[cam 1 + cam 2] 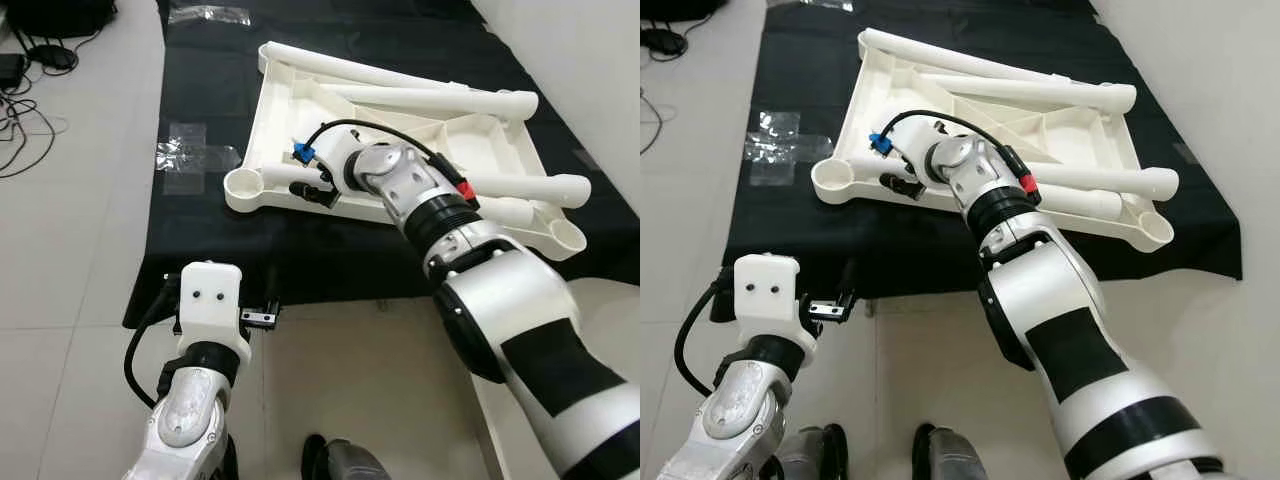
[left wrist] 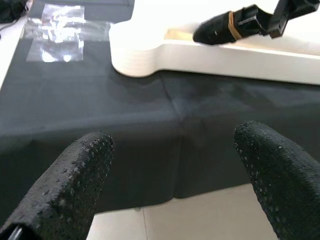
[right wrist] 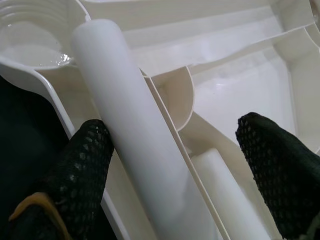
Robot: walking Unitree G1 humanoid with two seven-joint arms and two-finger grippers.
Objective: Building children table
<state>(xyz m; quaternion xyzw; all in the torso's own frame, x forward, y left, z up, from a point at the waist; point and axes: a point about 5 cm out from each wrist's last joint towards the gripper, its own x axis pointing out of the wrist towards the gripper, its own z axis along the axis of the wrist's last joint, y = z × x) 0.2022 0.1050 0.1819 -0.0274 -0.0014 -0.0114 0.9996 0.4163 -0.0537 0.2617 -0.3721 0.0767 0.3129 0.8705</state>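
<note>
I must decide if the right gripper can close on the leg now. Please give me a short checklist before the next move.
1. Right gripper open: ok.
2. Leg between its fingers: ok, one finger beside it, the other apart.
3. Leg free to lift: cannot tell; it lies along a rib of the tabletop.
4. Socket at the near corner unblocked: ok.
5. Left gripper out of the way: ok, open over the cloth edge.
6. Tabletop flat on the cloth: ok.
</note>
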